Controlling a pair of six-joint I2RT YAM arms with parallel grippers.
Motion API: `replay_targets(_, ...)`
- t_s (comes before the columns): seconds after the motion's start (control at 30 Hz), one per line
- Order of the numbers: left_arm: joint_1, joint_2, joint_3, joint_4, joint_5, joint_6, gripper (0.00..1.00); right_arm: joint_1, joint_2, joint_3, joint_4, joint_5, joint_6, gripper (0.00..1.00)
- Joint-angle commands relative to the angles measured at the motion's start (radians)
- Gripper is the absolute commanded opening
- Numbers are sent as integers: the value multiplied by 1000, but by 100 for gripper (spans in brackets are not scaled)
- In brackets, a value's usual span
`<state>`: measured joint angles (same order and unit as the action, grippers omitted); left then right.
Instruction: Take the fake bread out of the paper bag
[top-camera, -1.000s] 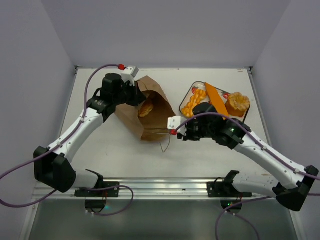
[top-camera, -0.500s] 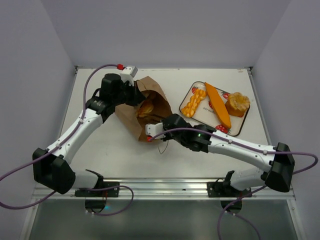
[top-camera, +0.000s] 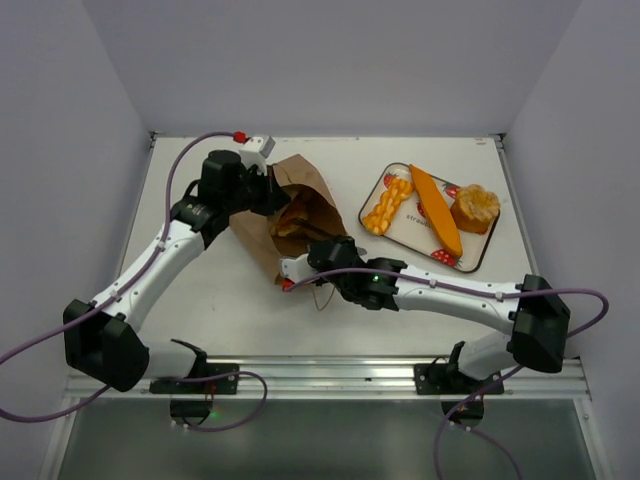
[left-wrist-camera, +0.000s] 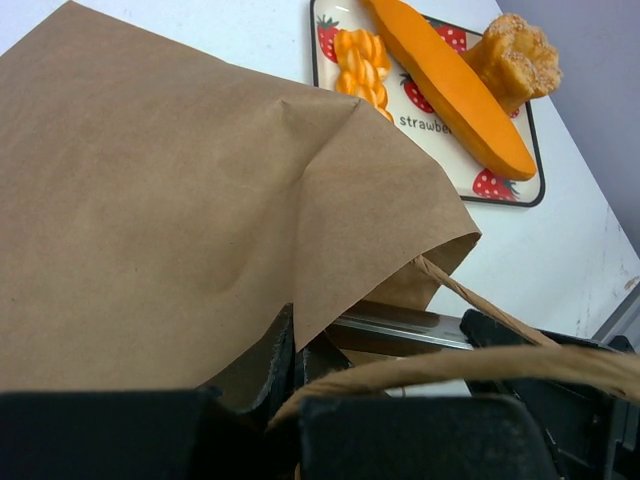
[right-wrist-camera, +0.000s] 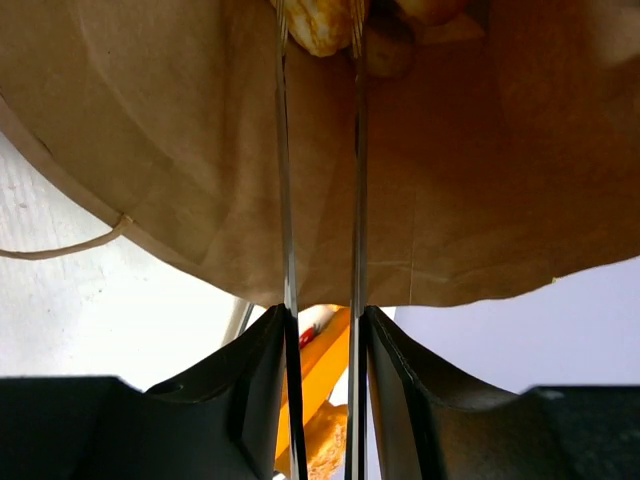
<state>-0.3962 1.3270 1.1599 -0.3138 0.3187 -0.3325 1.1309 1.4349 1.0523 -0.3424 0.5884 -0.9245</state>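
White worktop (top-camera: 230, 300), grey walls (top-camera: 330, 60). Pins the paper bag (left-wrist-camera: 150, 200) by its rim with the clamped left tool (left-wrist-camera: 290, 345). Grips tongs (right-wrist-camera: 283, 200) in the right tool (right-wrist-camera: 322, 330), blades parted, tips reaching fake bread (right-wrist-camera: 320, 25) deep inside the bag. Best to straddle one piece fully, close gently, then draw straight back, clear of the string handle (right-wrist-camera: 60, 248).

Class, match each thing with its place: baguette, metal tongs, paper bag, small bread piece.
Things:
1. baguette
2. metal tongs
3. paper bag
4. small bread piece

Places:
A. deep inside the bag
B. lying on the strawberry tray
C. edge pinched by the left gripper
D. held in the right gripper

Pairs: 1-B, 2-D, 3-C, 4-A.
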Motion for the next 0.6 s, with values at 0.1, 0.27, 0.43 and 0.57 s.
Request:
replay_targets(0.1,-9,-28,-6,33,37,-28,0,13,50,14,60,64,-42,41)
replay_targets(0.27,-9,-31,-2,33,37,-26,0,15,61,15,51,56,-36,43)
replay_targets(0.43,-9,-29,0,38,54,-33,0,17,94,18,85,73,-59,45)
replay_targets(0.57,-9,-32,1,39,75,-37,0,17,139,26,118,83,-74,46)
